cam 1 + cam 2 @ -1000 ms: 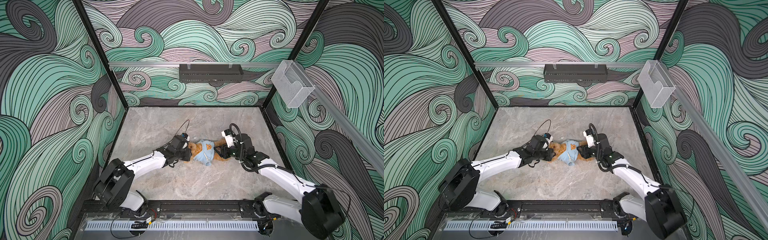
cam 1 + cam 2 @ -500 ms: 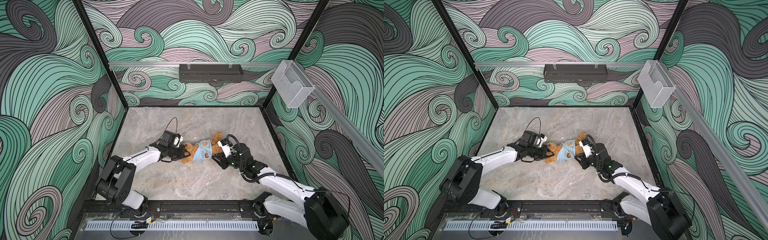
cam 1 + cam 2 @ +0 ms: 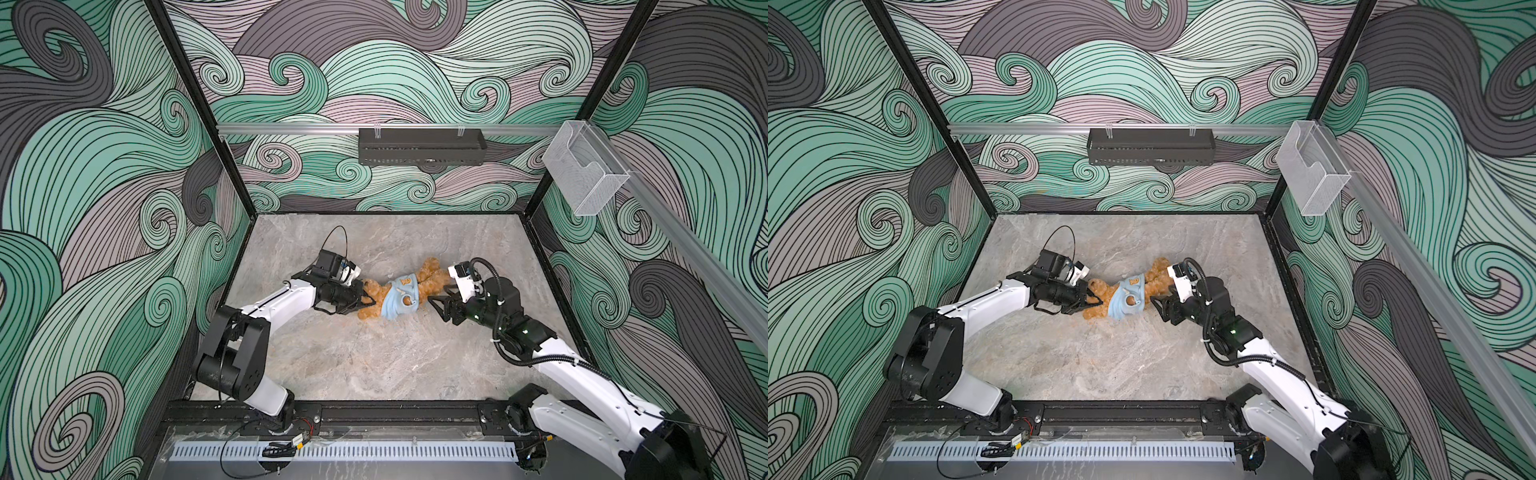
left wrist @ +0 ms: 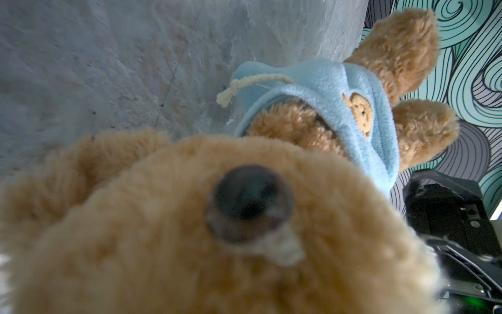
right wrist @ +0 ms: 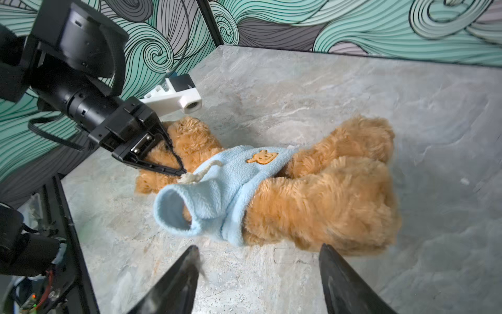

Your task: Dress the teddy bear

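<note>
The teddy bear (image 3: 432, 275) (image 3: 1158, 276) lies on its side mid-table, head toward the left arm and legs toward the right arm. A light blue shirt (image 3: 399, 297) (image 5: 231, 176) with a bear patch covers its torso; one sleeve (image 5: 176, 209) gapes with no arm showing through. My left gripper (image 3: 374, 301) (image 5: 181, 171) is shut on the bear at the head and neck. In the left wrist view the bear's face (image 4: 190, 217) hides the jaws. My right gripper (image 3: 436, 305) (image 5: 258, 247) stands open just short of the bear's legs, holding nothing.
The grey marble table (image 3: 374, 357) is walled on three sides. A black tray (image 3: 422, 145) hangs on the back wall and a white wire-mesh bin (image 3: 582, 174) on the right rail. A black frame rail (image 3: 374, 411) runs along the front edge.
The left gripper has drawn the bear leftward and kept its hold. The right gripper has opened, let go of the bear and now sits just off its legs.
</note>
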{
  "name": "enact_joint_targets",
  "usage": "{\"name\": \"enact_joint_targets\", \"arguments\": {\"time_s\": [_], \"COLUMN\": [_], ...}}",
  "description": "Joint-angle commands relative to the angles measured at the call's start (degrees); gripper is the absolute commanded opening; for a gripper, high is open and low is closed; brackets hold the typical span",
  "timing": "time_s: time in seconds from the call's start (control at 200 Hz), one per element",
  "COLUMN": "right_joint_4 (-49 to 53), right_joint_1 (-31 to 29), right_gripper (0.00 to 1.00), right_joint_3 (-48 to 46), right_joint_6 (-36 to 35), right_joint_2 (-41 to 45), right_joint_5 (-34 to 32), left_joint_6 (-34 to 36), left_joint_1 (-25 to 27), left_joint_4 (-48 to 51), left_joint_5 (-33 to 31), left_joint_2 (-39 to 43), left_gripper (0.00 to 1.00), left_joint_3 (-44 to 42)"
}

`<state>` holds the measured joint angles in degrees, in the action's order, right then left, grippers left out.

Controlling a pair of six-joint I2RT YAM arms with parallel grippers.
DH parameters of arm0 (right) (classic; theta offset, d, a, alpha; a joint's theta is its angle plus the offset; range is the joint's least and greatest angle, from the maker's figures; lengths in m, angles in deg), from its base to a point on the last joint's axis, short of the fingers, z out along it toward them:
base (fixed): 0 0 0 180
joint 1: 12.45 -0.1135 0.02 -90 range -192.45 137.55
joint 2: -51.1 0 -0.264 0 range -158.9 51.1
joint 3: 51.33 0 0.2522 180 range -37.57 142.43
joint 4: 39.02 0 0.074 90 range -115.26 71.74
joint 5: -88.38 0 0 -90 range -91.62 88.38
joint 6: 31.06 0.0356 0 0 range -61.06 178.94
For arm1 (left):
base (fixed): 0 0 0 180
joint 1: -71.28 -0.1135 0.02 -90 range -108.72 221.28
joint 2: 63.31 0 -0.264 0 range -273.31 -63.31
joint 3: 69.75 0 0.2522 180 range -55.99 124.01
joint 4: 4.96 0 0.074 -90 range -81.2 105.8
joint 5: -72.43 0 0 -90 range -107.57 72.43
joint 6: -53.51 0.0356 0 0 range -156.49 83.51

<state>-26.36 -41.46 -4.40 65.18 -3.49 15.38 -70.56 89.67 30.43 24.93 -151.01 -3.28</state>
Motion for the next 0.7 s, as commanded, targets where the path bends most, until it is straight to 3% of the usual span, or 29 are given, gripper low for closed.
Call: {"name": "enact_joint_targets", "arguments": {"time_s": [0.0, 0.125, 0.3, 0.375, 0.695], "right_joint_4": [-0.6, -12.7, -29.5, -35.0, -42.5], "right_joint_1": [-0.2, -0.2, -0.2, -0.8, -3.4], "right_gripper": [0.82, 0.86, 0.87, 0.87, 0.86], "right_joint_3": [-0.3, -3.5, -8.3, -8.6, -8.7], "right_joint_6": [-7.0, -10.1, -18.7, -20.0, -29.9], "right_joint_2": [-1.5, -3.7, -10.8, -14.0, -18.6], "right_joint_5": [0.5, 1.6, 8.7, 10.9, 9.5], "left_joint_6": [3.1, 4.3, 5.4, 7.6, 12.8], "left_joint_1": [-2.8, -5.2, -8.2, -8.2, -7.4], "left_joint_4": [8.6, 15.5, 20.9, 25.3, 31.3], "left_joint_5": [3.2, 6.4, 14.8, 15.4, 14.9], "left_joint_2": [3.1, 3.6, 3.3, 2.3, 0.5], "left_gripper": [0.00, 0.00, 0.00, 0.00, 0.00], "left_joint_3": [3.7, 7.2, 10.8, 12.8, 14.9]}}
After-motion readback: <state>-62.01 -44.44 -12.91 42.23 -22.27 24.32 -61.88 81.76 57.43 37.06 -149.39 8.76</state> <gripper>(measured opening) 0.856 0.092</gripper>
